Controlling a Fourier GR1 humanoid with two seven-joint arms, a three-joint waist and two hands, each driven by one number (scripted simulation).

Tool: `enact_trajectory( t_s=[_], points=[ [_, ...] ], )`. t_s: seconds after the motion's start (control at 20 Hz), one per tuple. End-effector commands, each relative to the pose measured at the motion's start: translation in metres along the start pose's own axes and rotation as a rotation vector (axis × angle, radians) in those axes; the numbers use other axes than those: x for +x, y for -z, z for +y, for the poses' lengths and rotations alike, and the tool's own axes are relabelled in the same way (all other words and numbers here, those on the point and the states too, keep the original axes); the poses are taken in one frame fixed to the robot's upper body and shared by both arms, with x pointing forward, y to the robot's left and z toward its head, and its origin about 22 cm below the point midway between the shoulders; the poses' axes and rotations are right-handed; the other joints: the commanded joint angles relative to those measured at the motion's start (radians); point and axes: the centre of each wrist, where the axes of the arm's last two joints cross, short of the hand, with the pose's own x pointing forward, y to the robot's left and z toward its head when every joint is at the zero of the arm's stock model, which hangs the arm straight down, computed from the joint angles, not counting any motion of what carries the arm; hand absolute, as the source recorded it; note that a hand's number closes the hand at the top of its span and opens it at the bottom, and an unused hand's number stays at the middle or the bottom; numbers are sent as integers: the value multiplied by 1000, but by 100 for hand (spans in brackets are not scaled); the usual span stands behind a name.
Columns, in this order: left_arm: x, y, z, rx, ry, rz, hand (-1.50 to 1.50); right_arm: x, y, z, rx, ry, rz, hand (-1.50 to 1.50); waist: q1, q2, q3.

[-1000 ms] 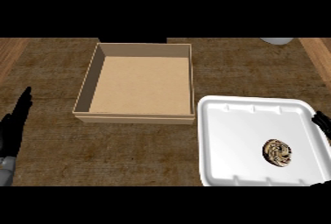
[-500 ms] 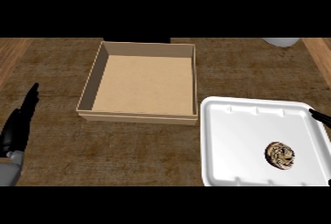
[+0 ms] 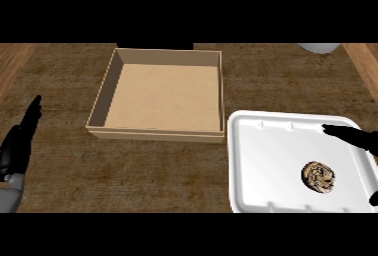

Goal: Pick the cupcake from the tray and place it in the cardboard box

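Reaching further in from the right edge since a second ago, the right hand now stretches straight, wide fingers over the white tray, above the cupcake at lower right. Open cardboard box sits upper centre; left hand rests open at left.
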Motion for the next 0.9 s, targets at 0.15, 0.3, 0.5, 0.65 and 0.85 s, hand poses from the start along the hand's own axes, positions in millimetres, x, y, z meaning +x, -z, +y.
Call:
enact_trajectory(
  t_s=[0.15, 0.3, 0.5, 0.65, 0.85],
  points=[
    [-12, 2, 14, 12, 3, -17, 0, 14, 22, 10, 84, -59, 64, -150, -9, -1, 0],
    [-18, -7, 16, 7, 4, 0, 0, 26, 31, 10, 91, -77, 58, -150, -10, -2, 0],
    [-2, -2, 4, 3, -4, -7, 0, 25, 36, 35, 115, -68, 52, -150, -11, -2, 0],
    [-6, 11, -9, 5, 6, 6, 0, 4, 50, 34, 124, -83, 57, -150, -6, 1, 0],
    [-10, -7, -7, 8, 13, 8, 0, 18, 32, 23, 115, -36, 8, -150, -10, -1, 0]
  ],
)
